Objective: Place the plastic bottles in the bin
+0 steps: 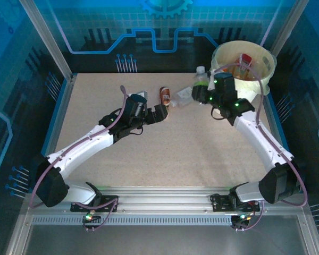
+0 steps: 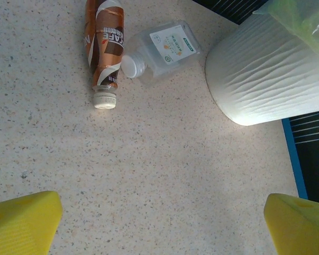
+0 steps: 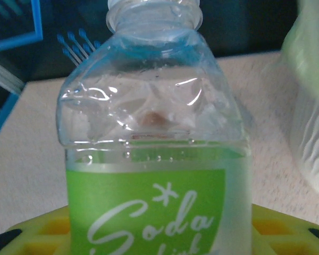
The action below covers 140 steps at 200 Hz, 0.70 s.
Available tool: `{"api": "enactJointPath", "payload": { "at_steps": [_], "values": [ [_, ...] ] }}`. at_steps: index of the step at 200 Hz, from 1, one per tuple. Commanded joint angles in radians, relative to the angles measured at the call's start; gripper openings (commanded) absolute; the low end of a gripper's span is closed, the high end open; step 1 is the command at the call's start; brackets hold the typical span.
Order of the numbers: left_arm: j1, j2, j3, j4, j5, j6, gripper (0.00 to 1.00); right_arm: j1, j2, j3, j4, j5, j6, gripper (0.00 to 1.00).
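While pinching green-label bottle [image 3: 154, 159] in right gripper [image 1: 201, 91]: carry to bin [image 1: 266, 69] | left gripper [image 2: 159, 228] spread, empty | next, likely: raise over rim, release

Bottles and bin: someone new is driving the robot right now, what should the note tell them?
Left tool open, empty, over the table.
Right tool shut on the green Soda bottle, beside the bin.
Done: some bottles already in the bin.
To do: drop this one in, then the brown-label bottle and the clear white-label bottle lying touching on the table.
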Motion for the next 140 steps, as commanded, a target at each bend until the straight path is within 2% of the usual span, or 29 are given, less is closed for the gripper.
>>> {"api": "enactJointPath", "payload": {
  "at_steps": [1, 46, 80, 140],
  "values": [
    [-0.004, -0.045, -0.015, -0.004, -0.037, 0.050, 0.99, -0.064, -0.015, 0.108, 0.002, -0.095, -0.014, 0.30],
    [-0.002, -0.062, -0.035, -0.040, -0.074, 0.052, 0.99, -0.184, 0.025, 0.243, -0.019, -0.092, 0.011, 0.29],
    [-0.002, -0.079, -0.041, -0.045, -0.088, 0.057, 0.99, -0.295, 0.130, 0.378, -0.075, -0.124, 0.052, 0.29],
    [-0.001, -0.123, -0.074, -0.048, -0.118, 0.065, 0.99, -0.381, 0.338, 0.594, -0.165, -0.080, 0.109, 0.35]
  ]
}}
